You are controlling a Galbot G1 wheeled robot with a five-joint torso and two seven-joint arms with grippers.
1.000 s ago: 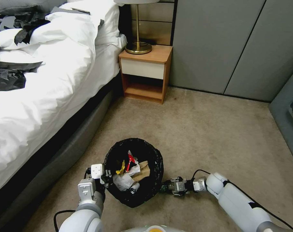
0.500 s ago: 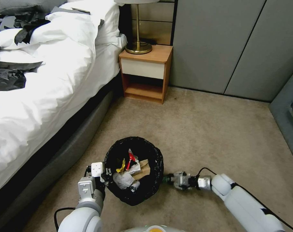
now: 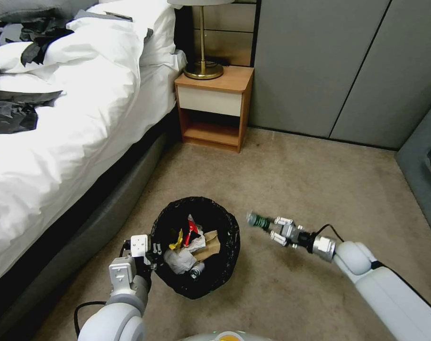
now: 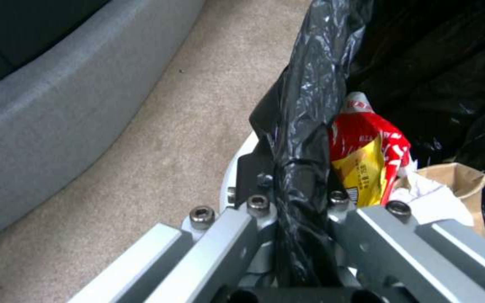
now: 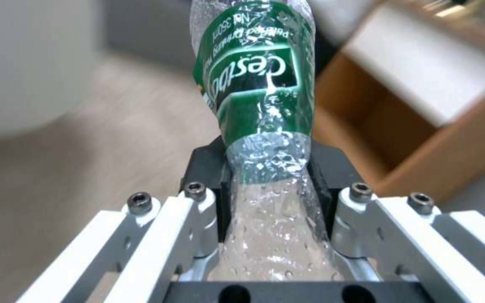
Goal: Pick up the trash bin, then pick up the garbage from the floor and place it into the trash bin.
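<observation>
Bottle [image 3: 259, 221], clear plastic with a green label, juts forward from the right gripper [image 3: 277, 228], whose jaws pinch its crushed body; its long axis continues the forearm's line. The trash bin [image 3: 195, 248] sits just beside it on the robot's left, rim clamped by the left gripper [image 3: 151, 251]. Right arm reaches out low, raised above the carpet [image 3: 319, 189].

Beige carpet [image 3: 296, 189] underfoot. To the left, a bed with rumpled white duvet [image 3: 64, 113], black clothing [image 3: 12, 113] strewn over it, grey upholstered bed base [image 3: 97, 222] below. Against the far wall, a wooden nightstand [image 3: 214, 106] with white drawer and open shelf, bearing a brass lamp [image 3: 203, 68]. Beside that, grey wardrobe doors [image 3: 338, 66]
</observation>
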